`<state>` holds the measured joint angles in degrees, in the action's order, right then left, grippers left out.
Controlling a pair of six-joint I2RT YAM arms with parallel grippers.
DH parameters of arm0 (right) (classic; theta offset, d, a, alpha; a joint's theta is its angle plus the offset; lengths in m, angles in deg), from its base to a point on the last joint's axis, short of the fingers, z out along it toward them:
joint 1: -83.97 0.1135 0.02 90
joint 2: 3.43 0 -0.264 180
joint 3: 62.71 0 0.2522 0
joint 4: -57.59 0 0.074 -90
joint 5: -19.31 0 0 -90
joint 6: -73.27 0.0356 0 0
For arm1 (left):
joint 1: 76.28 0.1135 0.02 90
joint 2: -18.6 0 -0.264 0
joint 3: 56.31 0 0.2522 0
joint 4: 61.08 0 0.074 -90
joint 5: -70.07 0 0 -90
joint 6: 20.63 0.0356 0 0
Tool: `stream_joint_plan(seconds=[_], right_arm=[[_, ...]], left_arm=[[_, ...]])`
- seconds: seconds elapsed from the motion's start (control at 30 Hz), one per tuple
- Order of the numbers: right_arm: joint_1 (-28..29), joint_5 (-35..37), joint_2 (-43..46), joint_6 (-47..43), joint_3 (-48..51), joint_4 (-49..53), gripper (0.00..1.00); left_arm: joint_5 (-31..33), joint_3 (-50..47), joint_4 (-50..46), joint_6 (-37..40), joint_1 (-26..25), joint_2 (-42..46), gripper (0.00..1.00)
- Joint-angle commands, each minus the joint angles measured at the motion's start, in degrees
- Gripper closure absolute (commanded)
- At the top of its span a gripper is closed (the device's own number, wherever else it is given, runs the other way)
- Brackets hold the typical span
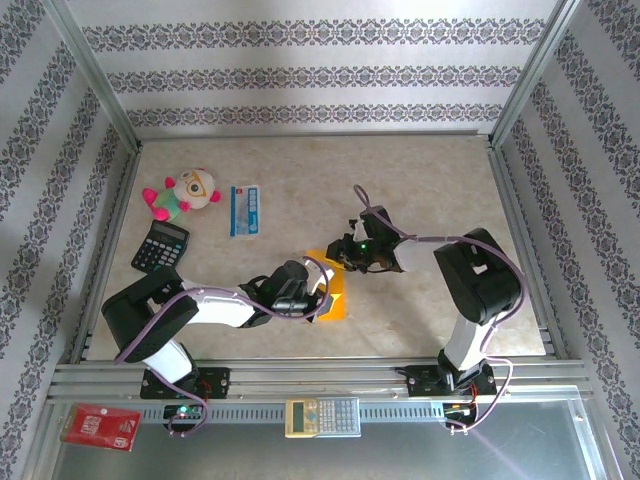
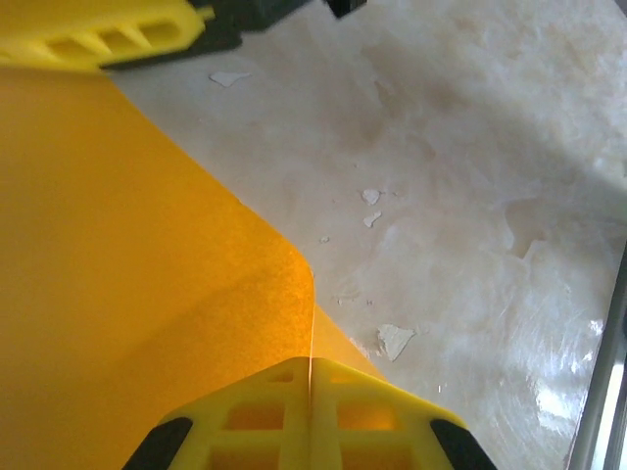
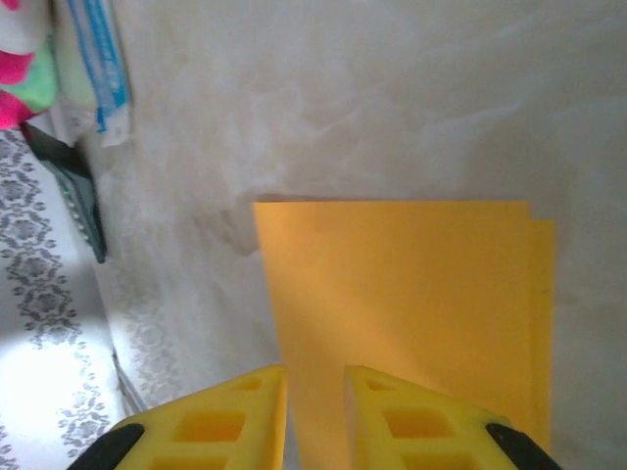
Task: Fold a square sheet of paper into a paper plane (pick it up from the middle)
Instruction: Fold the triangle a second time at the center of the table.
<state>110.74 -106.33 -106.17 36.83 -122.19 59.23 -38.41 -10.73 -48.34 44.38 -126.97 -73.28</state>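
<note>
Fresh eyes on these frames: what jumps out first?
The bright orange-yellow sheet stands out, mid-table near the front, folded over on itself. The left hand is shut on its curled edge, while the right hand hangs over its far edge, slightly open. Far left sit a pink plush toy, a black calculator and a blue-and-white packet.

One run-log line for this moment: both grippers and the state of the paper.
left gripper: shut on paper | right gripper: open above paper | paper: folded over
</note>
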Motion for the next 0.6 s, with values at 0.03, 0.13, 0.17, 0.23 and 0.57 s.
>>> stream_joint_plan(seconds=[0.03,0.13,0.17,0.23,0.57], right_arm=[[-0.6,0.5,-2.7,-3.8,-0.2,1.6,0.78],[-1.0,0.8,-3.5,-4.7,0.7,1.7,0.79],[-1.1,0.8,-3.7,-5.0,0.9,1.9,0.79],[-1.2,1.0,-4.0,-5.6,1.1,2.2,0.79],[-1.3,1.5,-4.3,-6.8,1.2,3.6,0.79]], left_arm=[[-1.6,-0.9,3.9,-3.1,1.9,0.4,1.00],[-2.9,-1.2,4.5,-4.3,3.2,0.2,1.00],[-3.3,-1.4,4.4,-4.5,3.6,0.3,1.00],[-4.0,-1.8,4.6,-5.0,4.6,0.1,1.00],[-7.8,-2.0,3.7,-5.1,8.8,-0.9,0.98]])
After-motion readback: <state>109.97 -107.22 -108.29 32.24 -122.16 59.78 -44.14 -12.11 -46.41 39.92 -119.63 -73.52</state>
